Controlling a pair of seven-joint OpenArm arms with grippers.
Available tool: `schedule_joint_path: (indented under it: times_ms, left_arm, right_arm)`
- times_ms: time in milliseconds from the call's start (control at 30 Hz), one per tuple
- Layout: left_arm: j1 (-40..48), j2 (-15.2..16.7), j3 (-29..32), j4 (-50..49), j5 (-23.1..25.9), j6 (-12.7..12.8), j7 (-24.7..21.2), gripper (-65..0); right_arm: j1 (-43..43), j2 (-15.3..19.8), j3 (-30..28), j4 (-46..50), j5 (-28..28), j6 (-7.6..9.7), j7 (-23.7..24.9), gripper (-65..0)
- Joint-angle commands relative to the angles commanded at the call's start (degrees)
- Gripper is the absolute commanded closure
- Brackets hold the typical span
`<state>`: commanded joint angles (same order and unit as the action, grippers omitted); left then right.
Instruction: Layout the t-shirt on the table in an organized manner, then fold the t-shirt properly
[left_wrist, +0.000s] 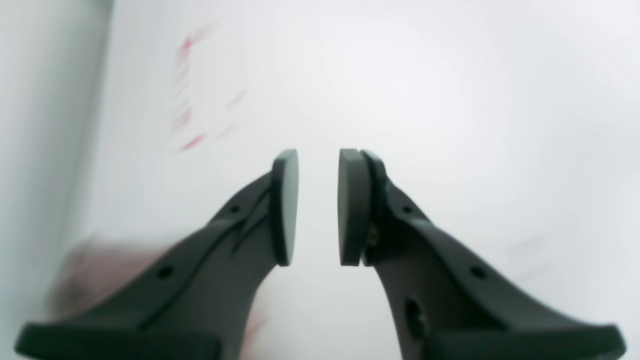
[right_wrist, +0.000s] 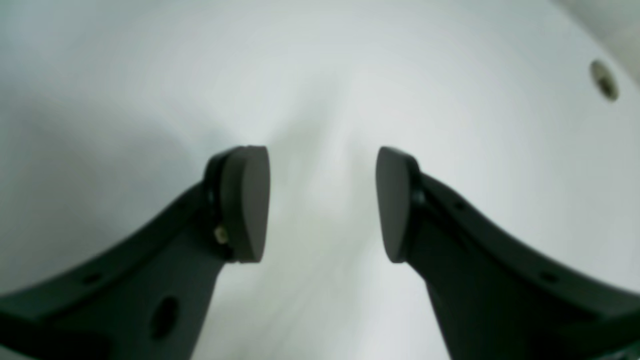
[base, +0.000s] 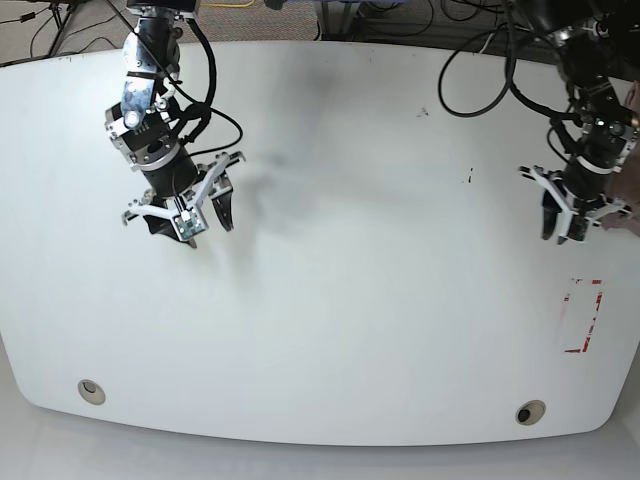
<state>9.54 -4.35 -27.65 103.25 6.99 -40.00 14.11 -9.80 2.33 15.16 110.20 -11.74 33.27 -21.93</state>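
Observation:
Only a blurred mauve patch of the t-shirt (left_wrist: 95, 272) shows, low on the left of the left wrist view behind one finger. The white table (base: 360, 250) is bare between the arms. My left gripper (left_wrist: 318, 207) hovers over white tabletop with its pads a narrow gap apart and nothing between them. In the base view the left gripper (base: 567, 228) hangs near the table's right edge. My right gripper (right_wrist: 322, 202) is open wide and empty over plain tabletop. In the base view the right gripper (base: 190, 215) sits at the left.
A red tape rectangle (base: 583, 316) lies on the table's right side, smeared red in the left wrist view (left_wrist: 185, 95). Two metal grommet holes (base: 91, 390) (base: 529, 411) sit near the front edge; one grommet (right_wrist: 604, 80) shows in the right wrist view. Cables hang behind the table.

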Motion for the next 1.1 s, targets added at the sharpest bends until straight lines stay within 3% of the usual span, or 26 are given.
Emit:
schedule_joint_path:
  times_ms: [67,133,167,200,300,333,467,800,1100]
  left_arm:
    - [1.41,1.76,1.14,-0.09,2.02,2.59,-4.75,-12.5]
    - [3.78,3.96,2.2,-0.18,4.31,9.27,-10.11,-12.5]
    - [4.31,4.4,2.37,-0.26,4.84,10.77,-11.25,-12.5]
    - [6.07,5.63,2.9,-0.26,6.15,14.73,-13.71,-12.5]
    - [10.64,7.56,4.22,-0.26,7.74,20.7,-18.2,-12.5]
    - [11.87,7.91,4.48,-0.18,7.74,21.41,-19.08,-12.5]
    - [19.25,9.23,5.45,0.79,7.56,21.67,-21.63,-12.5]
    - [41.85,10.37,9.23,6.68,7.38,21.67,-21.63,-12.5]
    - [56.26,10.2,12.13,6.42,7.38,21.67,-21.63,-12.4]
  right_arm:
    - [-0.88,-1.14,2.02,-1.23,-1.67,0.0,4.92,-31.9]
    - [-2.11,-2.55,4.31,-2.73,-1.67,0.0,10.37,-31.9]
    - [-2.37,-2.64,4.75,-2.9,-1.67,0.0,11.16,-31.9]
    - [-3.52,-3.16,5.89,-3.6,-1.76,0.0,13.27,-31.9]
    - [-6.59,-3.08,7.21,-3.87,-1.49,0.0,13.98,-31.9]
    - [-7.56,-3.08,7.38,-3.6,-1.49,0.0,13.98,-31.9]
    - [-13.98,-3.6,7.38,-1.67,2.11,0.09,13.98,-31.9]
    - [-34.55,-1.49,7.47,2.55,15.03,0.53,13.98,-31.9]
    - [-46.95,-0.26,7.47,2.02,20.92,0.62,13.98,-31.9]
